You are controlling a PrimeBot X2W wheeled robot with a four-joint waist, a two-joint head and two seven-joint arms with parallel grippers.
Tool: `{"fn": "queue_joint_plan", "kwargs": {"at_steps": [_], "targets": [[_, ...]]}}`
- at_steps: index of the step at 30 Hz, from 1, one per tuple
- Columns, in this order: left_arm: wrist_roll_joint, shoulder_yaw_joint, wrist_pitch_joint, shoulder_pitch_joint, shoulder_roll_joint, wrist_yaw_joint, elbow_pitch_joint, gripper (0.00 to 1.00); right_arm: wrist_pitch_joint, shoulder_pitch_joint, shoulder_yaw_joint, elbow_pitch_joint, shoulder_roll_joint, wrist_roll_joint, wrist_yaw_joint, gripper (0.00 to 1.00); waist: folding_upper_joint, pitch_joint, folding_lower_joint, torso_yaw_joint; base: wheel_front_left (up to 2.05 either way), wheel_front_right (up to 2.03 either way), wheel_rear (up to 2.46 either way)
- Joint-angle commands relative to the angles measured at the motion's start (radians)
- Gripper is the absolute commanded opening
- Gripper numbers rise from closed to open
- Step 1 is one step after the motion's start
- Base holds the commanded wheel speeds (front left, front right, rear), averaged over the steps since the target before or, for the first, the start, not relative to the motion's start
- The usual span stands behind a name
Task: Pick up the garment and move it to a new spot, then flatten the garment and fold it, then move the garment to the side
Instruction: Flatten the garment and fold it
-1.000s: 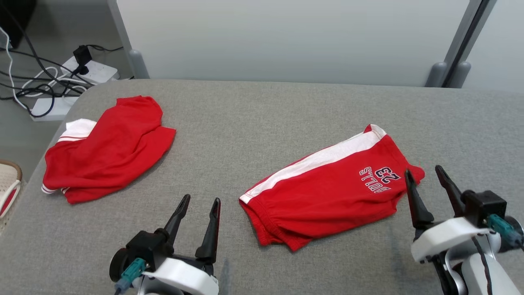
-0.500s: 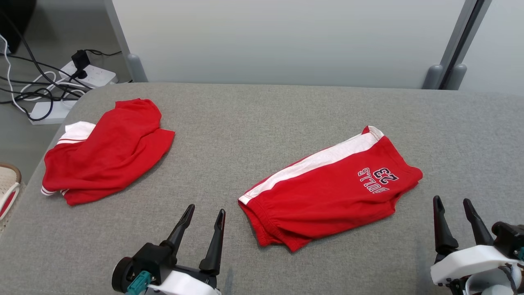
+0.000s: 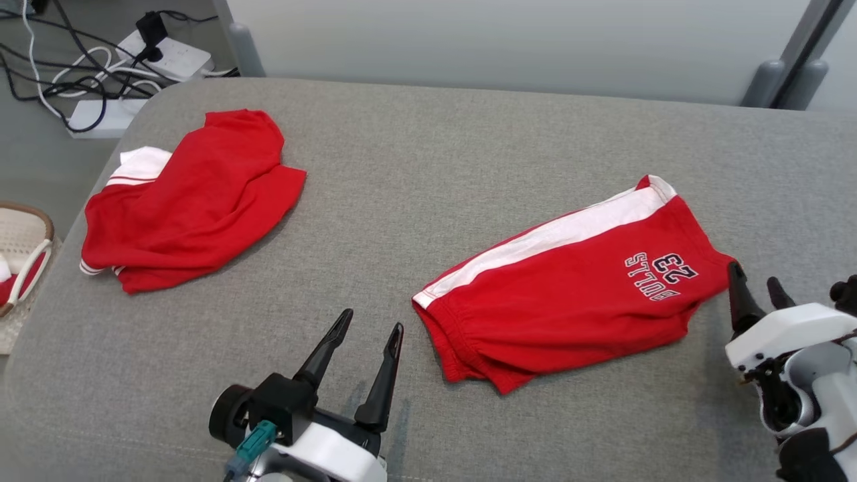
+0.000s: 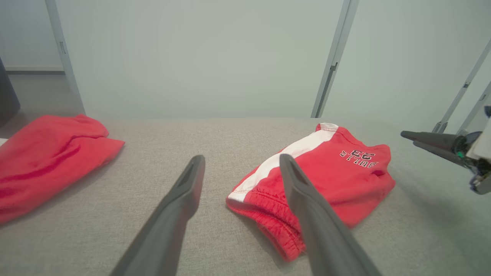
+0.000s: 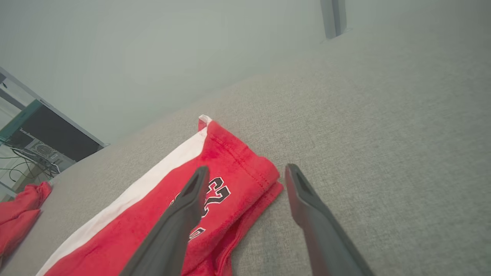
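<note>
head view: shorts (image 3: 576, 288) lie between left tool (image 3: 372, 318) and right tool (image 3: 754, 273), both wide open, empty; long axis tool-to-tool, right seems nearer.

Soft even light, faint shadows

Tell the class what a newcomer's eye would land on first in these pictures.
First, the red shorts with a white stripe and a printed 23, lying flat on the right of the grey pad. Next, a crumpled red garment at its left end. The left gripper and right gripper stand open at the near edge, holding nothing.
</note>
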Motion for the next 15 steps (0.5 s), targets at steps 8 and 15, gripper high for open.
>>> {"fn": "queue_joint_plan", "kwargs": {"at_steps": [8, 15], "targets": [[-0.005, -0.011, -0.013, -0.089, 0.0, -0.007, -0.024, 1.0, 0.094, -0.175, 0.02, 0.196, -0.076, 0.044, 0.004, 1.0, 0.0, 0.075, 0.0, 0.077, 0.0, 0.0, 0.0], [-0.008, -0.024, -0.013, -0.11, 0.0, -0.009, -0.016, 1.0, 0.126, -0.233, 0.056, 0.32, -0.097, 0.04, 0.004, 1.0, 0.0, 0.095, 0.0, 0.099, 0.0, 0.0, 0.0]]}}
